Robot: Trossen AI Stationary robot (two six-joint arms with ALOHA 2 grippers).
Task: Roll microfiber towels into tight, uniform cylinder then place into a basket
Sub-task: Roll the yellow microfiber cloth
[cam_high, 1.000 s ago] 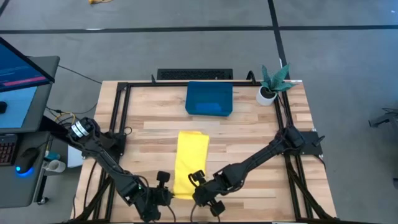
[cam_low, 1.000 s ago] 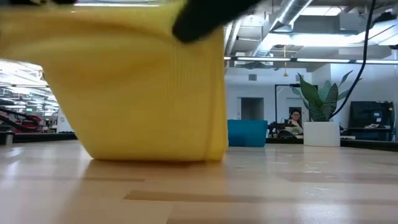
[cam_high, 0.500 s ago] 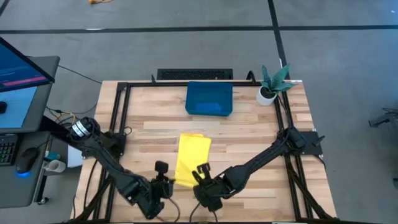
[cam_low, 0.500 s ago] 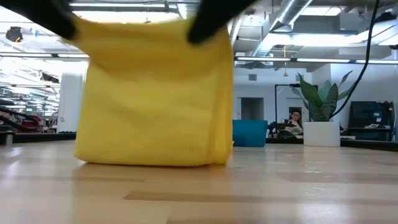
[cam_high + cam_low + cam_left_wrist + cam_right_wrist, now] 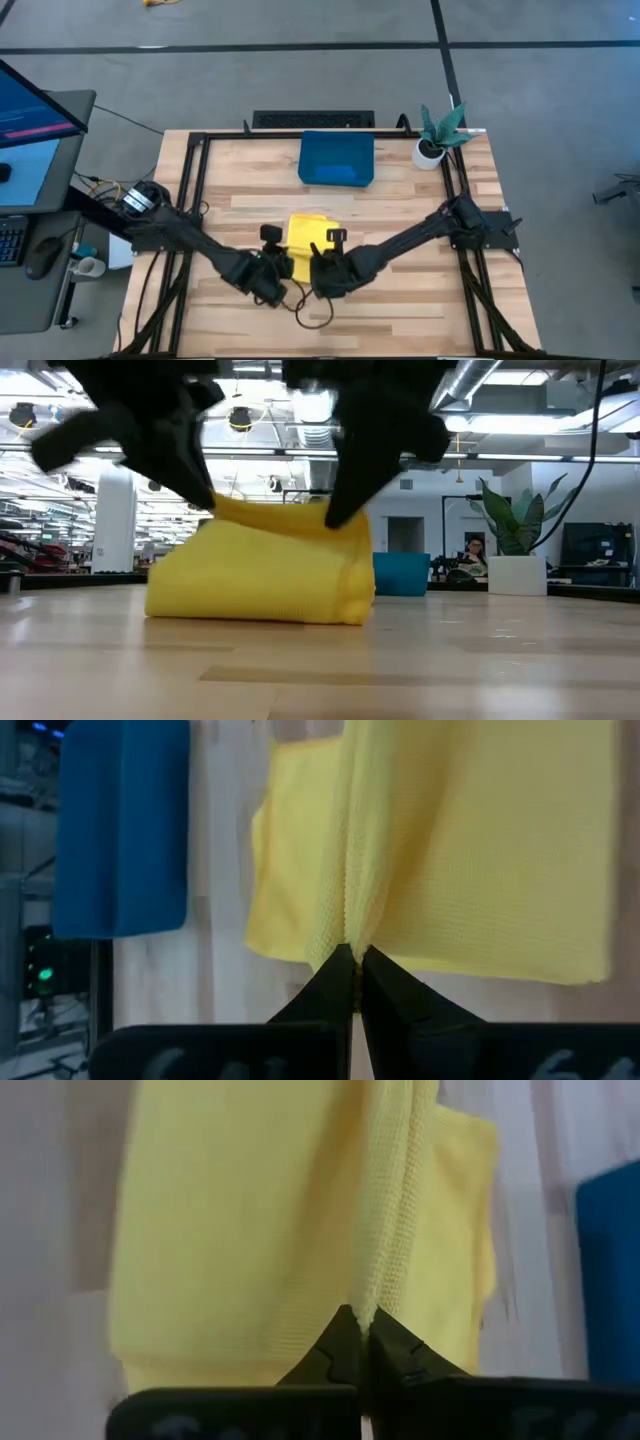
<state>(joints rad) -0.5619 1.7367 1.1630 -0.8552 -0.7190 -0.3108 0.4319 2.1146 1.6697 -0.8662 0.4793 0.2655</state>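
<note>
Both arms are matte black, built of slim jointed links on black frame rails at the table's edges. The left arm (image 5: 190,240) carries a pale round fitting with a small orange mark at its base joint. Loose black cable loops below the wrists. Each gripper's fingers (image 5: 345,982) are dark, tapering wedges above a broad black body.

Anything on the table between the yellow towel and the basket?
Nothing visible. The yellow towel is pinched at its near edge by the left gripper and the right gripper, and bare wood runs from it to the basket. The potted plant stands off to the basket's right, out of the path.
</note>
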